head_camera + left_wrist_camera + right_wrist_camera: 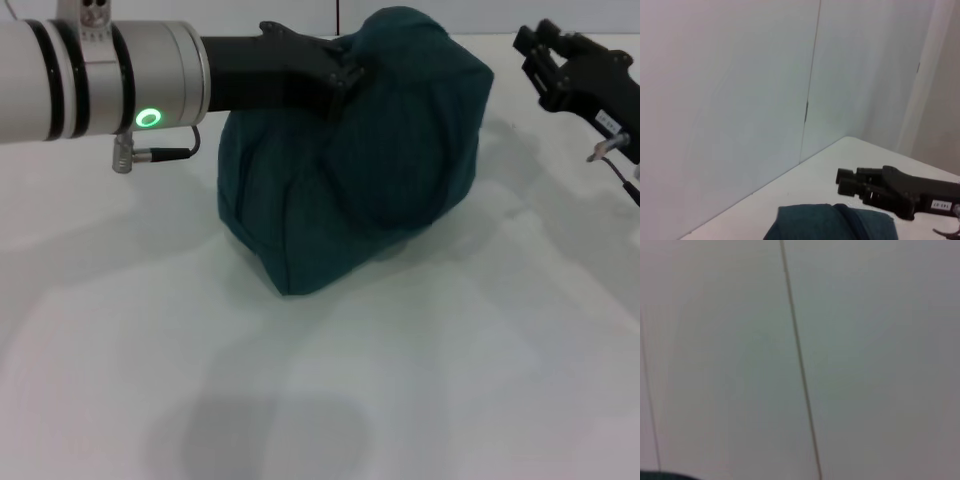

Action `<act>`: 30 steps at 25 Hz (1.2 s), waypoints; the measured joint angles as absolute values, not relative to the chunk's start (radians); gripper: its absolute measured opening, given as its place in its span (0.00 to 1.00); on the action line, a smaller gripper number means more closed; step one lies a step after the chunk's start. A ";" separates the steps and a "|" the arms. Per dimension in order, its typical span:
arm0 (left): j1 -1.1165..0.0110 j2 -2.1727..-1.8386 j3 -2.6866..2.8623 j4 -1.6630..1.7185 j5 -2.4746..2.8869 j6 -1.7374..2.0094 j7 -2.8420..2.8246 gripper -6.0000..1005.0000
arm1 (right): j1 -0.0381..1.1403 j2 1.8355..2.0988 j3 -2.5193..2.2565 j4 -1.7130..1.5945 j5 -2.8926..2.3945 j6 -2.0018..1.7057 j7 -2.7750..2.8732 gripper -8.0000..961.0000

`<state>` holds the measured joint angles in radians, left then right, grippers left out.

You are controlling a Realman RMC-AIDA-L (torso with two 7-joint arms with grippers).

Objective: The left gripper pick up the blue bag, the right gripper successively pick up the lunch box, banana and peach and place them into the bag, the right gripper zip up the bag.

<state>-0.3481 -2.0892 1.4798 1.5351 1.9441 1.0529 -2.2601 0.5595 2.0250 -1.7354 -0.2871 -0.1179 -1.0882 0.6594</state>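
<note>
I judge the dark teal-blue fabric bag point(360, 160) to be soft and floppy: its walls crease and bulge, so it will sag wherever I lift it, and if the food is inside it will hang heavy and swing. The cloth looks matte, not slippery. The safest hold seems to be a gathered fold or loop at the top, which is where my black two-fingered left gripper point(340, 65) sits now, at the bag's upper left shoulder, apparently pinched on the fabric. The bag rests on the white table point(300, 400) at centre, tilted, one lower corner pointing toward me. It looks closed and lumpy; I see no zipper pull, handles or logo from here. My black right gripper point(545, 50) hangs well apart at the far right, above the table; I cannot tell how its jaws stand.
</note>
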 joint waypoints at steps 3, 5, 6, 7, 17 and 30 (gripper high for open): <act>-0.352 -2.089 1.480 1.517 1.942 1.050 -2.250 0.05 | 0.543 2.024 -1.735 -0.287 -0.083 -1.094 0.683 0.18; -0.356 -2.089 1.479 1.506 1.941 1.046 -2.245 0.05 | 0.528 2.023 -1.735 -0.289 -0.077 -1.103 0.687 0.18; -0.356 -2.089 1.478 1.502 1.940 1.045 -2.244 0.05 | 0.528 2.023 -1.735 -0.289 -0.077 -1.103 0.687 0.18; -0.356 -2.089 1.477 1.499 1.940 1.044 -2.242 0.05 | 0.507 2.023 -1.734 -0.288 -0.066 -1.125 0.688 0.18; -0.350 -2.089 1.470 1.496 1.921 1.032 -2.239 0.11 | 0.439 2.019 -1.731 -0.285 -0.055 -1.190 0.689 0.62; -0.243 -2.086 1.226 1.479 1.517 1.262 -1.985 0.45 | 0.381 1.991 -1.745 -0.276 -0.099 -1.432 0.719 0.85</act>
